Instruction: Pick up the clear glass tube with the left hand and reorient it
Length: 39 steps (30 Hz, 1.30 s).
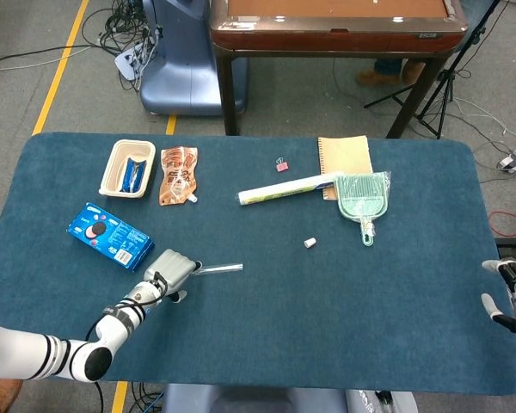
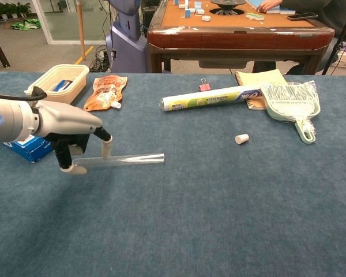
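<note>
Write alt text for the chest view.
The left hand grips one end of a clear glass tube lying on the blue table. Behind it lie a green dustpan and a rolled package.

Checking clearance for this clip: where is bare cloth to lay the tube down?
Bare cloth runs from the glass tube rightward, below the white cap, toward the right hand. Crowded: far edge around roll and dustpan; left hand beside the blue box.

Robot laboratory or test room: a blue-covered table (image 1: pixel 396 344) stands on grey floor with yellow tape lines (image 1: pixel 62 64), loose cables (image 1: pixel 120 30), a tripod (image 1: pixel 443 82) and a mahjong table (image 2: pixel 236 23).
</note>
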Available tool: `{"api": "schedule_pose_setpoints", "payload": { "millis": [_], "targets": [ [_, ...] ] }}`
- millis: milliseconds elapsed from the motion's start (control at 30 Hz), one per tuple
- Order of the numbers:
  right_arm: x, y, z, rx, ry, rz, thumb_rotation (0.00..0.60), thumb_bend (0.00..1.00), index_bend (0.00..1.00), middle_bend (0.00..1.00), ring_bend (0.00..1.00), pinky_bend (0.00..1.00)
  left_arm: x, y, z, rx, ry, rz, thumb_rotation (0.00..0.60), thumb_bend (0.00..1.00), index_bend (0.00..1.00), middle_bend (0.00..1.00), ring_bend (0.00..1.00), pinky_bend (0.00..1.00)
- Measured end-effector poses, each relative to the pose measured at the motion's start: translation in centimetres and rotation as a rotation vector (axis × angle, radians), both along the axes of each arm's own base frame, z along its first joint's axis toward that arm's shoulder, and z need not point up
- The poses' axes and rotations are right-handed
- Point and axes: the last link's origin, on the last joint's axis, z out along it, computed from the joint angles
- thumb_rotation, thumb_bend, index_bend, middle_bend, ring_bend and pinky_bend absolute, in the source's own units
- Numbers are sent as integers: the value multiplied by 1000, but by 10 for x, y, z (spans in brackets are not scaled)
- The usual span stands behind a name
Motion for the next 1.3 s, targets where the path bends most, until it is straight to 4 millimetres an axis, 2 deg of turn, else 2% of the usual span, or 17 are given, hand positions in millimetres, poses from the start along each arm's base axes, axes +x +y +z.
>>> {"api": "schedule_pose_setpoints", "payload": {
  "millis": [200, 367, 600, 900, 1300],
  "targets": [
    [1, -2, 0, 3, 2, 5, 600, 299, 358, 397, 355, 387, 11, 1, -19, 62, -113, -29, 600, 284, 374, 952, 1000, 880],
    [0, -2, 0, 4, 2, 2, 600, 299, 358, 398, 354, 387, 17, 4, -34, 91, -113, -47, 600, 284, 405, 966, 1000, 903],
    [-4, -1, 3, 1, 3, -7, 600, 299, 358, 398, 354, 387, 24, 12, -52, 154, -70, -83, 600, 284, 390, 967, 1000, 904],
    [-7, 1, 5, -6, 1, -15, 600, 299, 358, 399, 355, 395, 23, 20, -62, 178, -39, -50, 600, 282, 368, 967, 1000, 904],
    [-9, 2, 6, -8, -2, -20, 600, 299, 358, 399, 354, 395, 25, 9, -72, 132, -50, -49, 600, 279, 396, 967, 1000, 904]
  ]
}}
